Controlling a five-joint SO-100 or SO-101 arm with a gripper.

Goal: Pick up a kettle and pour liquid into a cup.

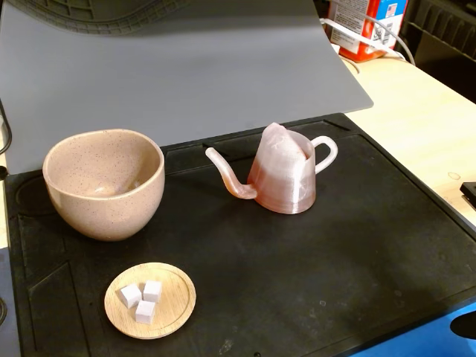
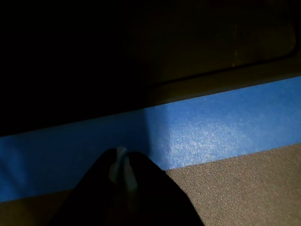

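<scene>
On the black mat | one kettle | one cup | three white cubes | gripper pressed together

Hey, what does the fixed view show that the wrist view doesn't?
Only the fixed view shows the kettle, the cup and a wooden dish holding three white cubes, all on the black mat.

Only the wrist view shows a dark shape at the bottom, probably the jaws; they are shut.

Both show the blue surface beside a dark mat.
</scene>
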